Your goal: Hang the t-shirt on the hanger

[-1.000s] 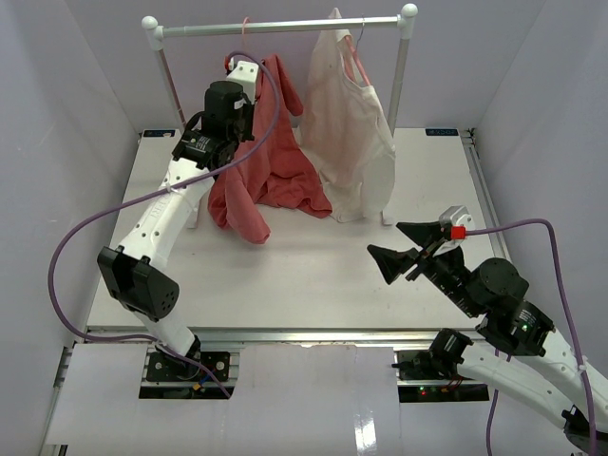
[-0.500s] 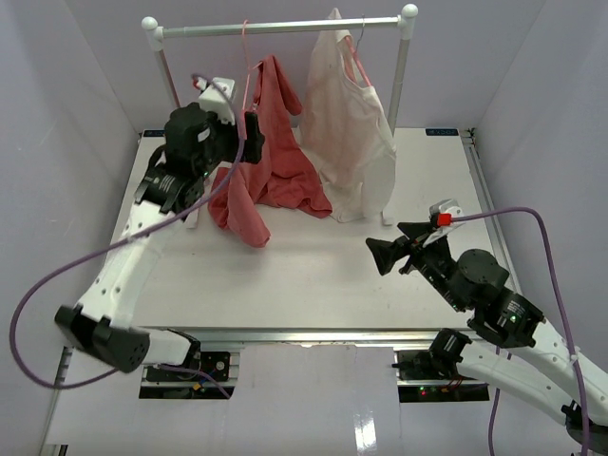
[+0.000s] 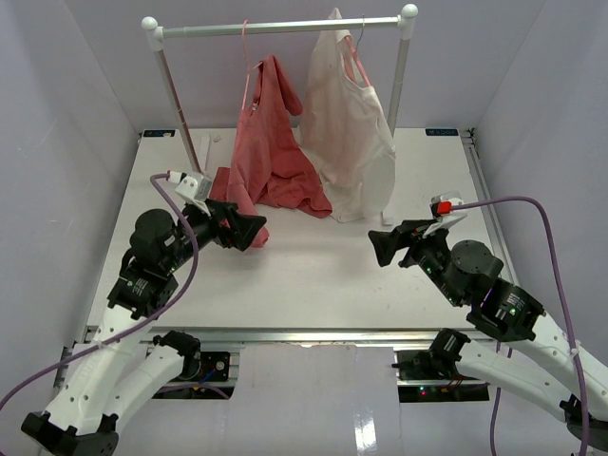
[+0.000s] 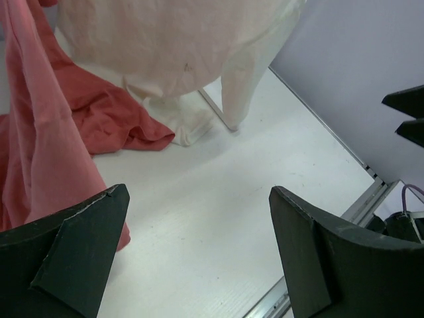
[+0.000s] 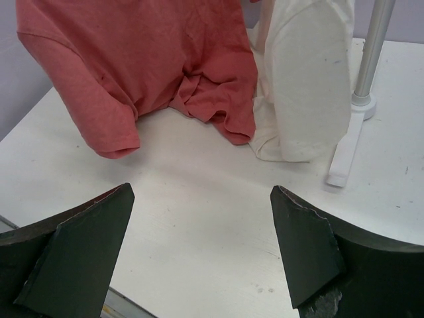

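Note:
The salmon t-shirt [image 3: 273, 142] hangs from the thin pink hanger [image 3: 247, 66], whose hook sits over the rack's rail. Its lower part and one sleeve trail onto the table. My left gripper [image 3: 252, 231] is open and empty, well above the table just in front of the trailing sleeve. In the left wrist view the t-shirt [image 4: 40, 146] is at the left, beside the left finger, with bare table between the fingers of the gripper [image 4: 199, 192]. My right gripper [image 3: 376, 246] is open and empty at the right. Its own view shows the t-shirt [image 5: 152, 59] well ahead of the gripper [image 5: 199, 192].
A cream garment [image 3: 348, 123] hangs on its own hanger to the right of the t-shirt, its hem on the table. The white rack [image 3: 285, 26] stands at the back, with a post [image 5: 371, 53] and foot [image 5: 344, 156] at the right. The table's metal front edge [image 4: 371, 199] is near.
My left gripper has opened and the left arm has drawn back from the hanger at the rack to the near left of the table. The right gripper has shifted slightly.

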Action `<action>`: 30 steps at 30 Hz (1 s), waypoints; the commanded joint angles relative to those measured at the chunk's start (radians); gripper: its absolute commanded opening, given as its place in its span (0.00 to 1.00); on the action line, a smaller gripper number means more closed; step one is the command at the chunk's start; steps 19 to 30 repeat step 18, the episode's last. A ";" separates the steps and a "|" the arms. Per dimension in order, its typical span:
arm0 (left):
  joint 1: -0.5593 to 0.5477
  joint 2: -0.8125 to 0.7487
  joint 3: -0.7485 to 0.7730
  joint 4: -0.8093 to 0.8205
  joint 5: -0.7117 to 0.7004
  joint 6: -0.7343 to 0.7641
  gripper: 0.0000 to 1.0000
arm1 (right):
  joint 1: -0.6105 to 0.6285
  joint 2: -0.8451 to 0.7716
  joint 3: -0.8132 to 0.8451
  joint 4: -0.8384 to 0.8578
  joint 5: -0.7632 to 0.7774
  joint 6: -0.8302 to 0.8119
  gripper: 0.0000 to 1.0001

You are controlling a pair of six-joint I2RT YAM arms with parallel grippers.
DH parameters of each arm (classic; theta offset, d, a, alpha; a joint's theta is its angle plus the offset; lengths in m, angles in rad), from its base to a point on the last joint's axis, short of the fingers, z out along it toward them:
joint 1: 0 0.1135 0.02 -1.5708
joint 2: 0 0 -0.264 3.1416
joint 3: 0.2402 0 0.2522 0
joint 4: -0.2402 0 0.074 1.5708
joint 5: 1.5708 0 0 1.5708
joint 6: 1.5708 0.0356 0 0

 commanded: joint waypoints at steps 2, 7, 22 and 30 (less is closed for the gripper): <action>0.001 -0.066 -0.107 0.042 0.045 -0.047 0.98 | 0.004 0.007 0.012 0.019 0.015 -0.001 0.90; 0.001 -0.202 -0.257 0.132 0.062 -0.109 0.98 | 0.003 0.034 0.016 0.007 0.023 -0.002 0.90; 0.001 -0.209 -0.289 0.165 0.095 -0.119 0.98 | 0.003 0.056 0.019 -0.010 -0.015 -0.019 0.90; 0.001 -0.209 -0.289 0.165 0.095 -0.119 0.98 | 0.003 0.056 0.019 -0.010 -0.015 -0.019 0.90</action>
